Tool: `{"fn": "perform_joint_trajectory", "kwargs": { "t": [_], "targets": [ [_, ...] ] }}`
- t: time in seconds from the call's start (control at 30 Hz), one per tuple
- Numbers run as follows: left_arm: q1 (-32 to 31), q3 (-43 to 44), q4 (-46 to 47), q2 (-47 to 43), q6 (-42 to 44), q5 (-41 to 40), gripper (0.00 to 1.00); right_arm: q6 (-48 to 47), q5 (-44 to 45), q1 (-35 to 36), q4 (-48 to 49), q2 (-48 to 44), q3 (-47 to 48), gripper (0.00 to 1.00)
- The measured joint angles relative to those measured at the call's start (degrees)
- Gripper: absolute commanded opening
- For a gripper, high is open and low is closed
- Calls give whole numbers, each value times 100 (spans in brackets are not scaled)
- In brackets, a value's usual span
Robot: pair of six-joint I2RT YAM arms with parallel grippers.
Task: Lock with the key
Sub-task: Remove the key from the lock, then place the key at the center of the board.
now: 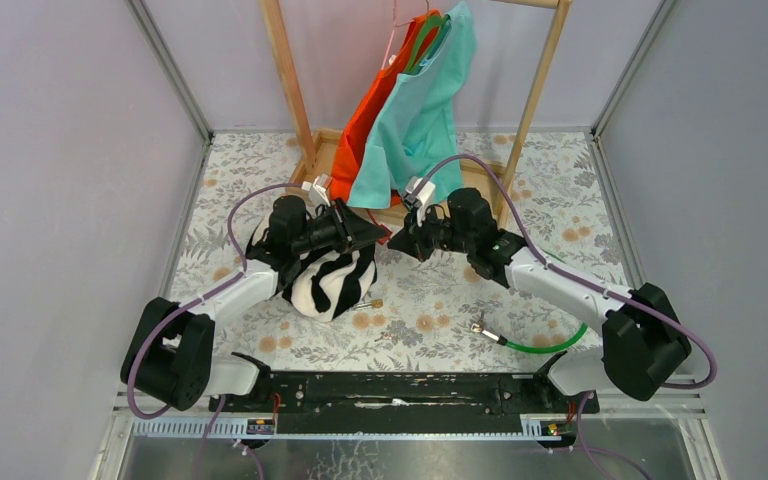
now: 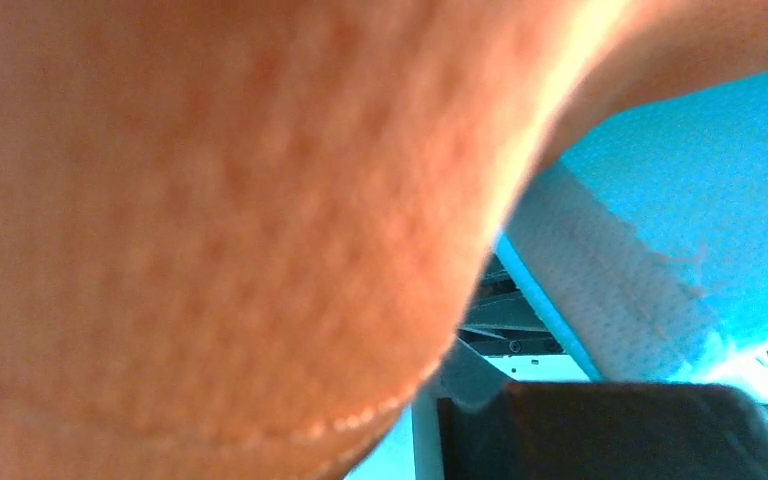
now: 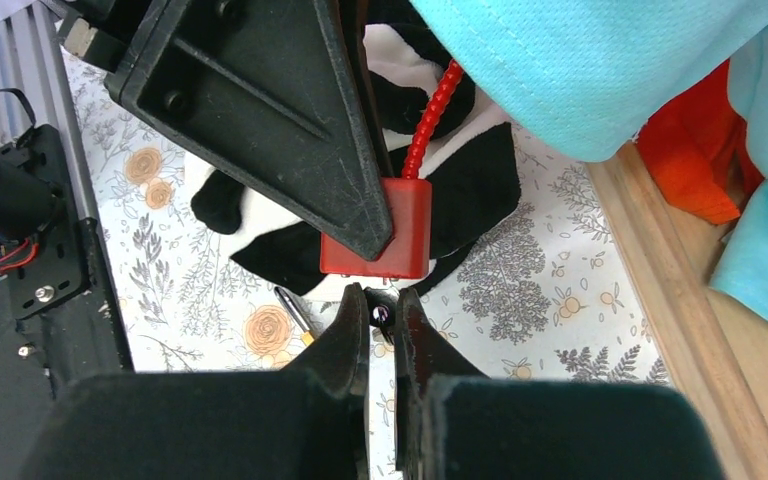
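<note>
A red lock (image 3: 405,235) with a red ribbed cable (image 3: 428,115) hangs above the table. My left gripper (image 1: 378,238) is shut on it, and one black finger (image 3: 260,110) covers most of its body in the right wrist view. My right gripper (image 3: 380,300) is shut on the key (image 3: 380,316). The key's small dark head sits between the fingertips, right under the lock's bottom face. The key's blade is hidden. Orange cloth (image 2: 210,220) fills most of the left wrist view, so only one dark finger of the left jaws shows there.
A zebra-patterned cloth (image 1: 332,282) lies under the left gripper. Orange (image 1: 365,125) and teal (image 1: 422,110) garments hang from a wooden rack (image 1: 285,70) at the back. A green cable lock (image 1: 545,347) and a small brass-tipped piece (image 1: 368,302) lie on the floral table.
</note>
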Motion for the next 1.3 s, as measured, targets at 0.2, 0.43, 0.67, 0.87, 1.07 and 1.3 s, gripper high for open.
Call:
{"fn": "perform_joint_trajectory", "kwargs": {
  "t": [0.2,0.43,0.67,0.87,1.07,1.3],
  "targets": [
    [247,0,-44,0,33,-321,0,-367,566,17,-466,-269,-205,0],
    [476,4,-282,0,31,-732,0,-564,1270,98,-1025,-254,-223,0],
    [474,7,-361,-2,199,-715,0,-970,1174,114,-1392,-254,-219,1],
    [437,0,-317,-13,986,-538,0,-1729,623,116,-2103,-254,-323,7],
    [234,-332,72,-13,1676,-363,0,-2044,240,208,-2540,-7,-669,11],
    [-181,-699,389,203,2341,-149,0,-2017,118,402,-2640,507,-737,26]
  ]
}}
